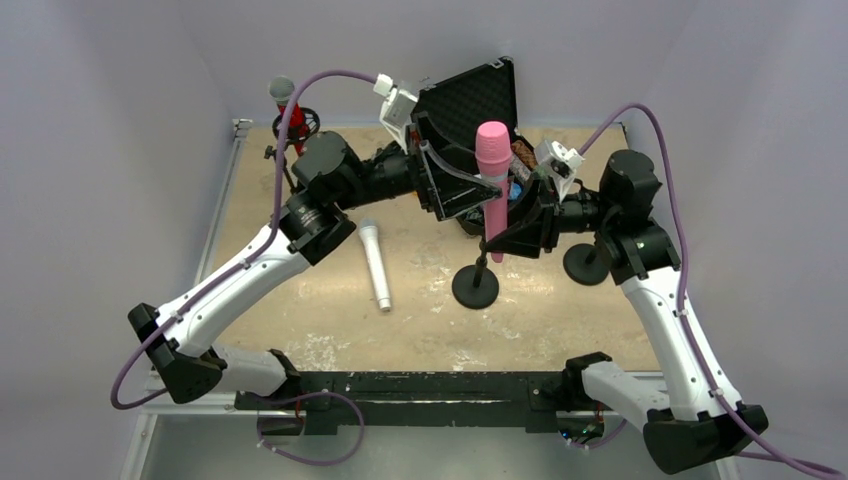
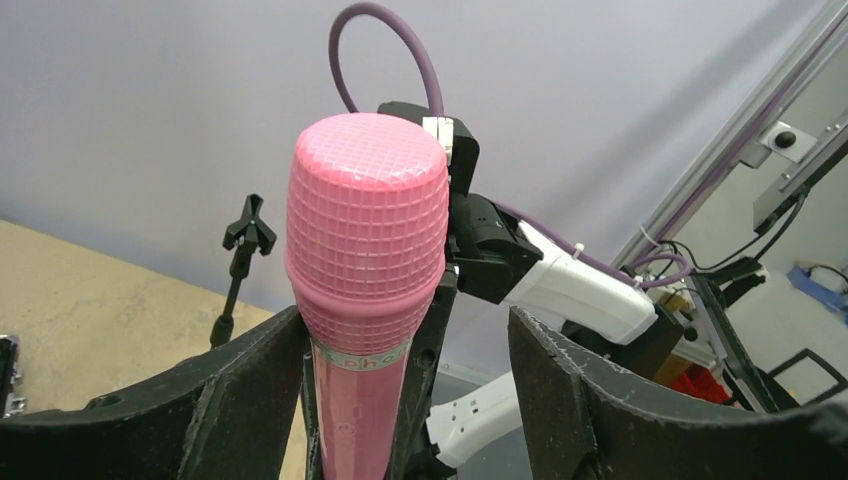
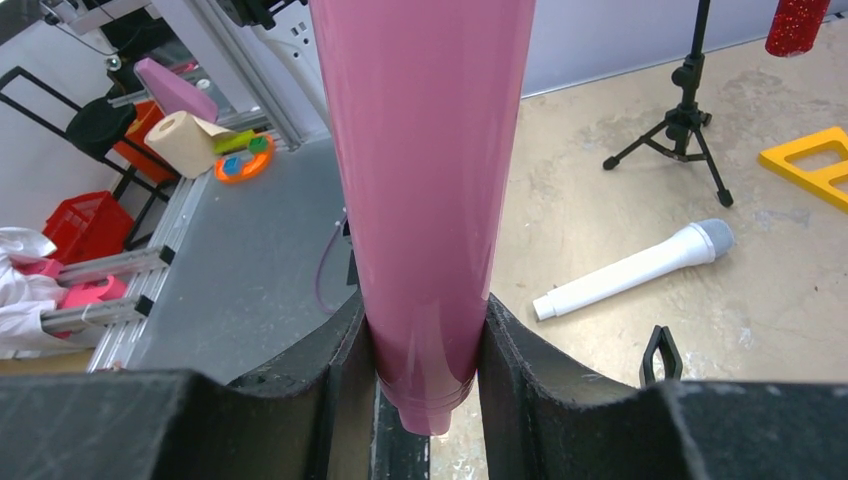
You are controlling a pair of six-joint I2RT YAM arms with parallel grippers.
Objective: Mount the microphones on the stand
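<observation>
The pink microphone (image 1: 492, 175) stands upright above a round-based stand (image 1: 475, 287). My right gripper (image 1: 503, 238) is shut on its lower body; in the right wrist view the pink microphone's handle (image 3: 425, 200) is pinched between both fingers of the right gripper (image 3: 430, 345). My left gripper (image 1: 462, 178) is open around the pink microphone's head (image 2: 365, 220); in the left wrist view the head lies near the left finger of the left gripper (image 2: 405, 335). The white microphone (image 1: 375, 265) lies flat on the table. The red microphone (image 1: 287, 112) sits on a stand at the back left.
An open black case (image 1: 480, 92) stands at the back. A second round stand base (image 1: 585, 264) sits by my right arm. In the right wrist view are a tripod stand (image 3: 682, 120), a black clip (image 3: 658, 355) and a yellow piece (image 3: 815, 165).
</observation>
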